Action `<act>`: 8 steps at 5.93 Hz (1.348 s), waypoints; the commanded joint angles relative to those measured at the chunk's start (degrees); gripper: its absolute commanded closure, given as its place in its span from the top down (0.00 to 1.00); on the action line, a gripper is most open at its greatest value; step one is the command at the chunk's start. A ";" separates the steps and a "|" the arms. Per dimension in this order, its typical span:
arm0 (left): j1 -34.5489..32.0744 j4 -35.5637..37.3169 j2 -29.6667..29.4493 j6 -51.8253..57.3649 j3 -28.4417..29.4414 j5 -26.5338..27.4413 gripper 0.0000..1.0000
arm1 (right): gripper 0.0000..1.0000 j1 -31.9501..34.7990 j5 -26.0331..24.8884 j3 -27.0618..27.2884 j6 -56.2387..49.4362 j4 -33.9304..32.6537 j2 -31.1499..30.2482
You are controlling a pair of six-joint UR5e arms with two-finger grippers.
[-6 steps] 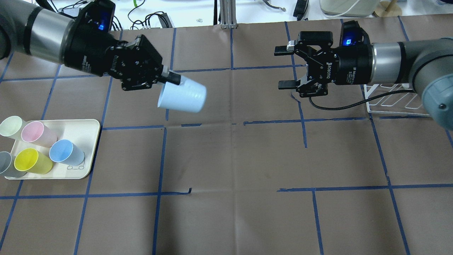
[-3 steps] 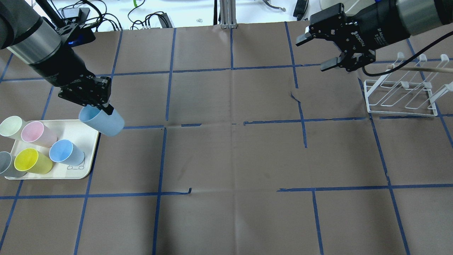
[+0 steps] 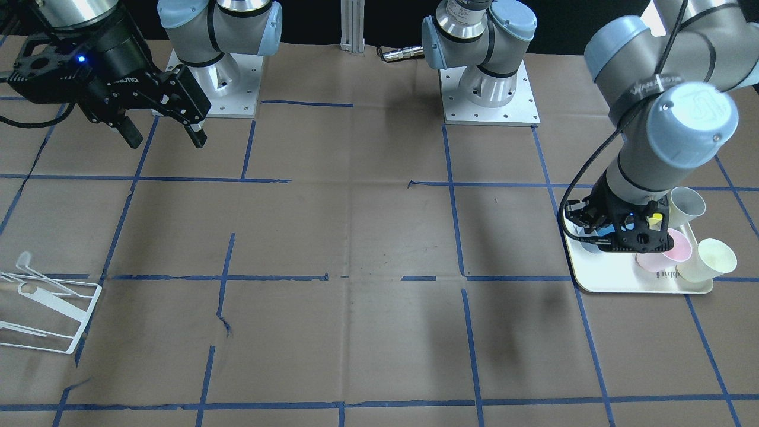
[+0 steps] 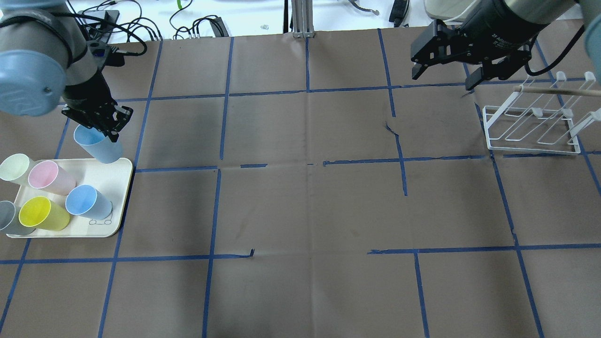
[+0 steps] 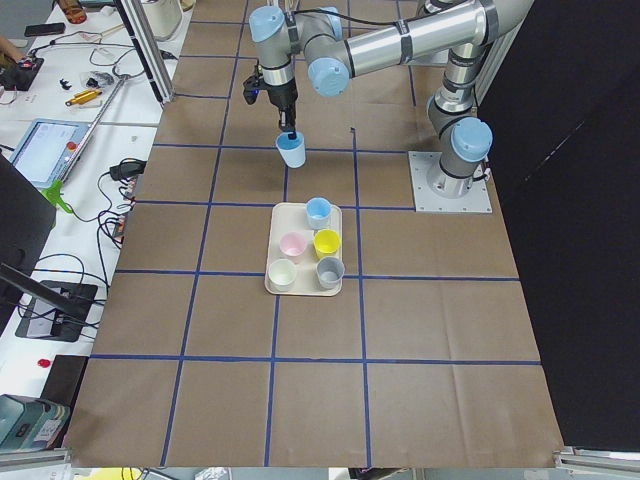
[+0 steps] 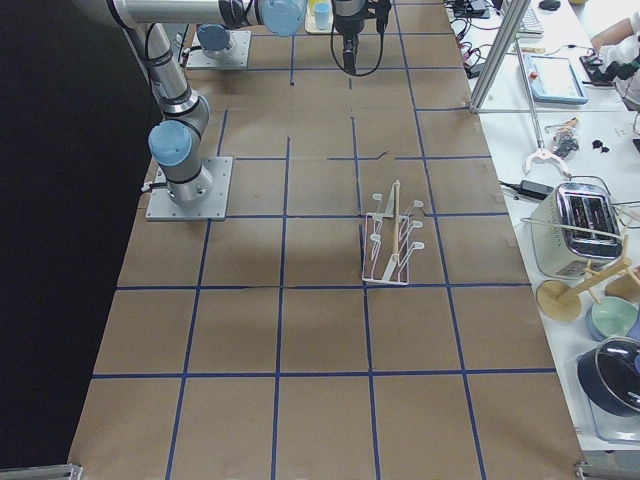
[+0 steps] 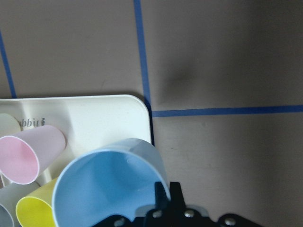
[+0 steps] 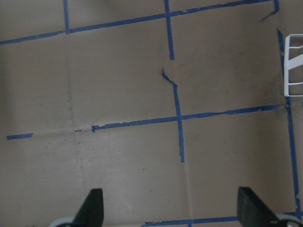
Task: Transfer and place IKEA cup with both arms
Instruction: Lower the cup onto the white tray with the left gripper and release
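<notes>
My left gripper (image 4: 111, 134) is shut on the rim of a light-blue IKEA cup (image 4: 97, 145). It holds the cup mouth up, slightly tilted, in the air by the far right corner of the cream tray (image 4: 119, 180). The left wrist view shows the cup (image 7: 106, 189) with one finger (image 7: 163, 195) inside its rim, above the tray corner (image 7: 118, 113). A second light-blue cup (image 4: 87, 203) stands on the tray. My right gripper (image 4: 442, 79) is open and empty above the far right of the table, near the white rack (image 4: 533, 126); it also shows in the front-facing view (image 3: 168, 141).
On the tray stand a pink cup (image 4: 50, 177), a yellow cup (image 4: 42, 213), a pale green cup (image 4: 14, 168) and a grey cup (image 4: 8, 219). Brown paper with blue tape lines covers the table (image 4: 305, 206). Cables lie past the far edge.
My left arm has swung the blue cup from mid-table back left to the tray's corner and turned it mouth up. My right gripper has pulled back to the far right, still open.
</notes>
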 commanded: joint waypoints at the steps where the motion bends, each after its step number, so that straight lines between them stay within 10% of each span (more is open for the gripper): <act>1: 3.87 8.56 -3.61 2.70 -4.11 1.21 0.04 | 1.00 2.70 -9.34 -0.32 1.15 0.03 0.97; 8: 6.18 9.20 -8.99 1.75 -4.48 1.56 0.13 | 1.00 1.03 -5.52 -0.59 1.49 2.84 1.50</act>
